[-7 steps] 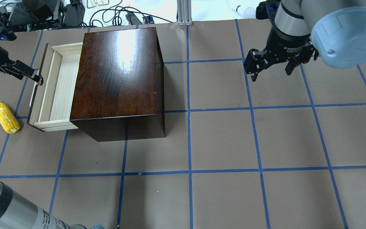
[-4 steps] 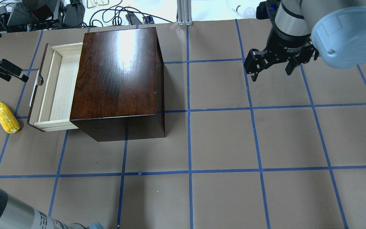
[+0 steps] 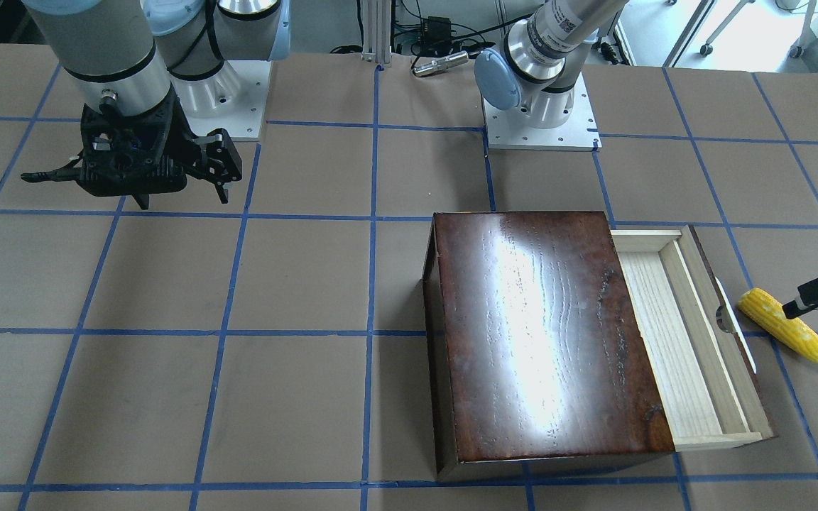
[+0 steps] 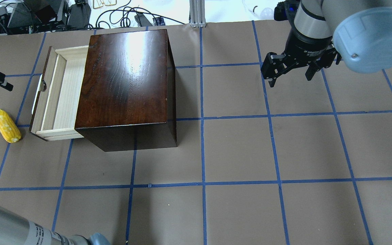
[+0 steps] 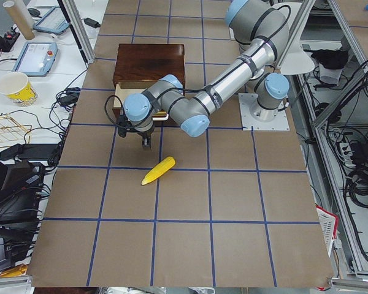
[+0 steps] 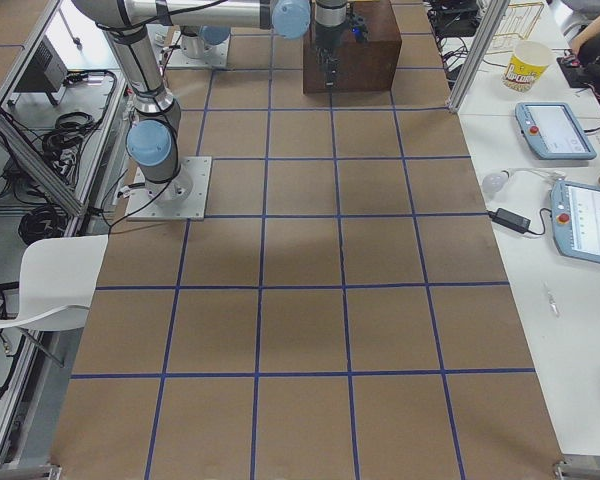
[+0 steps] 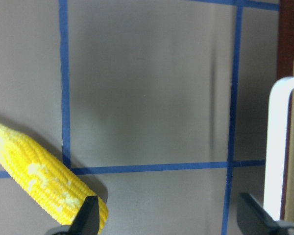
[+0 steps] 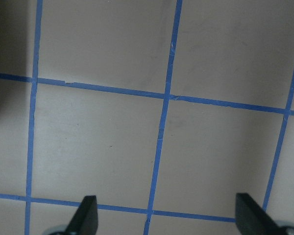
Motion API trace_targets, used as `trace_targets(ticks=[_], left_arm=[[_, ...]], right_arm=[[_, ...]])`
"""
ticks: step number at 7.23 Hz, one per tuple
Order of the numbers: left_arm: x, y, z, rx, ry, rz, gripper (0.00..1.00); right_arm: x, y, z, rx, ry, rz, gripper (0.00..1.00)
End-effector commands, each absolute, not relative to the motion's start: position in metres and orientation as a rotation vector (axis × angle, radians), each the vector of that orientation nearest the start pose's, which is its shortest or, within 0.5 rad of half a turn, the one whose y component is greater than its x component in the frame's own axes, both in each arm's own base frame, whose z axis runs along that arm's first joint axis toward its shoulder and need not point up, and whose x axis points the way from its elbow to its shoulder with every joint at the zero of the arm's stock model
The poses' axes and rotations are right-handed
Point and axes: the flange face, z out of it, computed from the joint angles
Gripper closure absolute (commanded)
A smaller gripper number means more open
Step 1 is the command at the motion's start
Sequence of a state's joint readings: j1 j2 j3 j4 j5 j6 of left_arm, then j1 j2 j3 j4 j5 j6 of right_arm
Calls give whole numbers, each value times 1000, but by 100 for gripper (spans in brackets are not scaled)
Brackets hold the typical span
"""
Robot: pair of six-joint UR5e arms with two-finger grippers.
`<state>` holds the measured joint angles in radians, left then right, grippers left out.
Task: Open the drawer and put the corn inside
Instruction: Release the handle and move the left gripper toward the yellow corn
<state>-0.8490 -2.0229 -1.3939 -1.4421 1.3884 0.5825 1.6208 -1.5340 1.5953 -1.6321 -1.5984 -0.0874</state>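
corn [image 4: 7, 125]: long axis 11-to-5 seen from overhead, skinny tip at 11
drawer [image 4: 58, 95]: pulled open, corn at its 8
left gripper [image 7: 169, 215]: fingers spread, empty
right gripper [image 4: 291, 79]: spread too

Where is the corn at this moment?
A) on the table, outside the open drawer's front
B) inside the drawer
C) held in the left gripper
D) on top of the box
A: the corn lies on the table just outside the drawer, which is empty.
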Motion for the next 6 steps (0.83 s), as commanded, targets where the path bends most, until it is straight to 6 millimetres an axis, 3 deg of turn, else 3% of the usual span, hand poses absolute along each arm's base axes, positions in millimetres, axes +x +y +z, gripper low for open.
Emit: trace_targets(ticks=[1,2,4,6], left_arm=[[329,-579,320,-491,3329,51,0],[335,-579,304,-516,3326,84,0],[359,-580,280,-568,3126,133,0],[361,-579,245,-623,3115,151,0]], right_arm=[[156,-500,464,-219,3162,1,0],[155,-500,464,-214,3162,1,0],[156,-500,464,-219,3162,1,0],[156,-500,464,-219,3162,1,0]])
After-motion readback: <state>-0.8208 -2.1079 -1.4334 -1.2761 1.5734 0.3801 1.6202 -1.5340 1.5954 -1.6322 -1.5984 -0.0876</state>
